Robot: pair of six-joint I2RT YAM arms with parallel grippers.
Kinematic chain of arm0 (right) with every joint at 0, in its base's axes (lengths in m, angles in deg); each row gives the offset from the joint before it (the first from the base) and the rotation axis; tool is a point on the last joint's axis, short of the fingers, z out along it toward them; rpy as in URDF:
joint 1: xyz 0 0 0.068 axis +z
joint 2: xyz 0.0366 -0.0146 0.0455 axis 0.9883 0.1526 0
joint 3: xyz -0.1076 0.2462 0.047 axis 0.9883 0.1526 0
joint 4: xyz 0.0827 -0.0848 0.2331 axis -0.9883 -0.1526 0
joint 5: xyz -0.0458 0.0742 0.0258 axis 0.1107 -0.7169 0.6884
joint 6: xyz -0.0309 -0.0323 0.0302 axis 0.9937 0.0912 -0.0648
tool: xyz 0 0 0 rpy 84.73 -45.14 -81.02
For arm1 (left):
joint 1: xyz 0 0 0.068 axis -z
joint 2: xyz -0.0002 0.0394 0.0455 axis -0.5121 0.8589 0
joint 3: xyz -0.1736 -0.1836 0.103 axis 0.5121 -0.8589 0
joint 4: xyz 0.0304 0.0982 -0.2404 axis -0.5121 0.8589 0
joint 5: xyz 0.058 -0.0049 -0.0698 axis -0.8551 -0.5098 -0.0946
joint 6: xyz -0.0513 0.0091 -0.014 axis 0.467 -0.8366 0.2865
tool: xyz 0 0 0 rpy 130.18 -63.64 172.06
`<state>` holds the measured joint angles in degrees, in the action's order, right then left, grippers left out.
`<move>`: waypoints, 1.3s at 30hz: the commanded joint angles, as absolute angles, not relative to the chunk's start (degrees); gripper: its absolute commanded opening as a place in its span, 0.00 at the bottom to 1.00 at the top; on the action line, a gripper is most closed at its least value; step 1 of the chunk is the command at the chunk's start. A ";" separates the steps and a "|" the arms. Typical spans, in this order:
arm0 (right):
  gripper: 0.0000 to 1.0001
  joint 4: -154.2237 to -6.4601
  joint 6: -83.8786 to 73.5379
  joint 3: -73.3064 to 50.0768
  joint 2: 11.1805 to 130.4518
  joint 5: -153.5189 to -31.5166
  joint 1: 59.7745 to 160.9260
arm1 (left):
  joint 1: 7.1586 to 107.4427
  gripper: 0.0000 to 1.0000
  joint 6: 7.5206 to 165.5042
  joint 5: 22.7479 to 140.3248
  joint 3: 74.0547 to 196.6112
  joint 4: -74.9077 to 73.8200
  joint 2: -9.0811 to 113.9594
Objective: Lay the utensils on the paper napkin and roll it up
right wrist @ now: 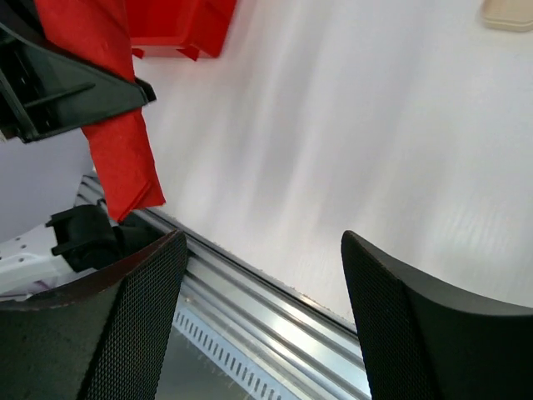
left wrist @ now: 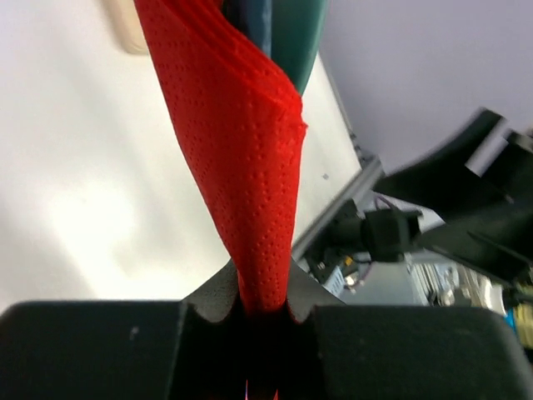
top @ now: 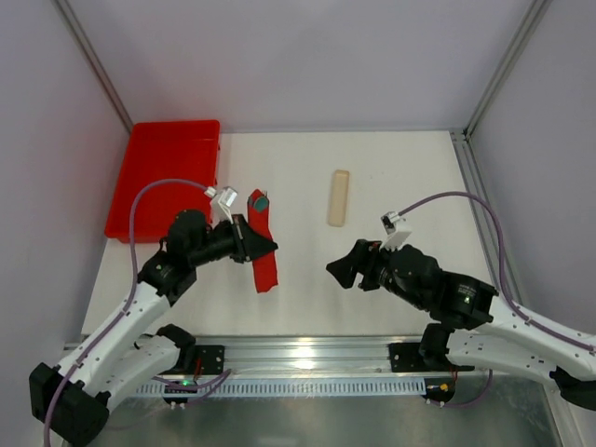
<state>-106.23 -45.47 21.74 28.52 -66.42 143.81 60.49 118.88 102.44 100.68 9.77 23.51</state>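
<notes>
The red paper napkin (top: 263,244) is rolled into a long narrow bundle. My left gripper (top: 253,243) is shut on its middle. The teal utensils (top: 262,201) stick out of the far end of the roll. In the left wrist view the napkin (left wrist: 241,142) rises from between the shut fingers, and the teal utensils (left wrist: 287,33) show at the top. In the right wrist view the napkin (right wrist: 117,142) hangs at the left, held by the left gripper. My right gripper (top: 341,269) is open and empty, right of the roll, with its fingers (right wrist: 141,308) wide apart.
A big red plastic tray (top: 168,172) lies at the back left, also seen in the right wrist view (right wrist: 179,25). A pale beige oblong strip (top: 338,196) lies at the back middle. The metal rail (top: 307,354) runs along the near table edge.
</notes>
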 commanded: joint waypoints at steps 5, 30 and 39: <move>0.78 -121.23 -36.86 9.18 43.77 -65.79 139.51 | 47.96 0.00 106.85 94.38 118.41 22.99 40.12; 0.75 -154.53 -20.77 -24.65 69.27 -92.87 117.79 | 24.65 0.00 69.66 80.89 168.46 45.07 93.57; 0.75 -159.99 -17.87 -33.80 78.23 -93.66 114.36 | 15.87 0.00 72.29 112.88 177.48 50.07 107.69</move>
<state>-154.38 -20.01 -31.05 76.93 -92.41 115.20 19.88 71.49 97.59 171.69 47.47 103.88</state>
